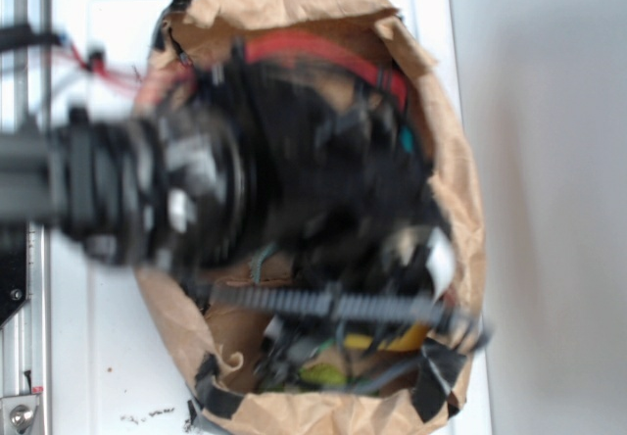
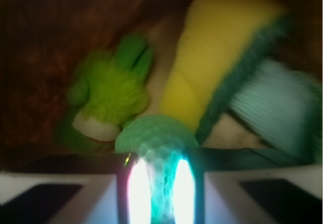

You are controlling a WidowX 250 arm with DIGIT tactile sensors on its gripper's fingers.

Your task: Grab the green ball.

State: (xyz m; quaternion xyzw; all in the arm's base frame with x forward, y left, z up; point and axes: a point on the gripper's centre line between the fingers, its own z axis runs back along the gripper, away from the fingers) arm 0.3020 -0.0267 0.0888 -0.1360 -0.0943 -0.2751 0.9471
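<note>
brown paper bag [image 1: 446, 161] interior; gripper [image 2: 162, 191] clamps green ball [image 2: 156, 138]

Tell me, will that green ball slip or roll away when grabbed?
The green ball is round, so it would probably roll if nudged. Its dimpled, matte-looking surface may help grip. It already sits between the fingers, which likely limits escape.

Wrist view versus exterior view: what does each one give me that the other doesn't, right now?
Only the wrist view shows the green ball at the gripper, seemingly between its fingers, with the lime-green leafy toy and the yellow sponge just beyond it. Only the exterior view shows the brown paper bag on the white surface, with the blurred arm reaching into it. Both show the bag's interior; the yellow and green near the exterior view's bottom may be the same items.
</note>
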